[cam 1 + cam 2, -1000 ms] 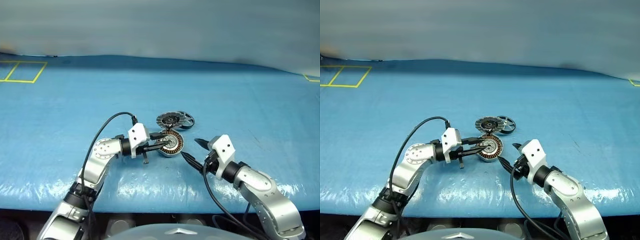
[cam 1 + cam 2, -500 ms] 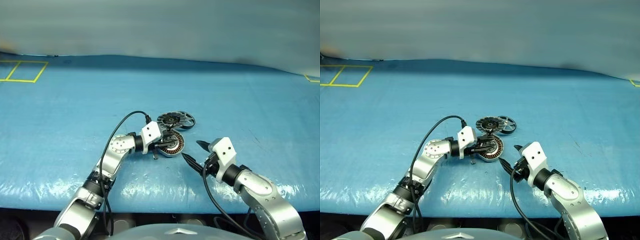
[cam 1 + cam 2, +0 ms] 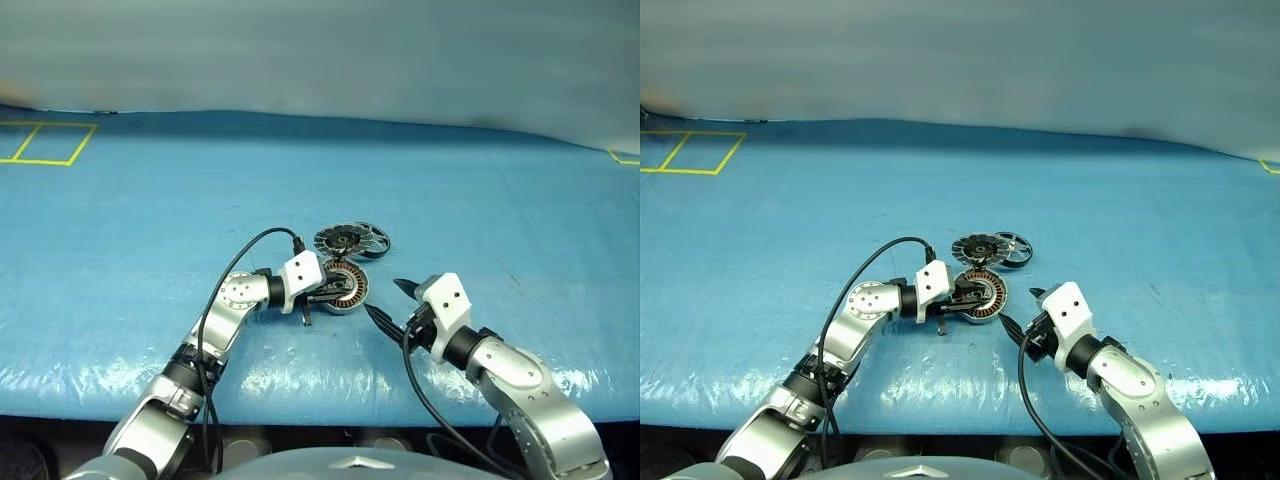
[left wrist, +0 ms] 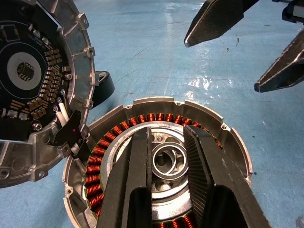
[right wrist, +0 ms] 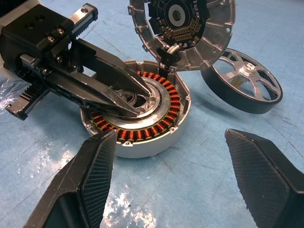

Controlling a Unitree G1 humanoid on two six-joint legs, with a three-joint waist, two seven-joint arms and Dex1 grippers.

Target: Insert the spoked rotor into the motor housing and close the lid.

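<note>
The left gripper [image 4: 164,156] has its fingers nearly shut, tips inside the housing [image 5: 137,118] on the table [image 3: 150,220]. The right gripper [image 5: 180,175] waits wide open. The rotor [image 5: 244,88] lies beside the lid [image 5: 183,28]. Best to hold the housing steady while the right fetches the rotor.

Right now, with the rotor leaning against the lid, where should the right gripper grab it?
By the black rim of the rotor, from its free side away from the lid. It rests tilted, so that edge looks exposed; pinch across the rim, through the open spokes.
</note>
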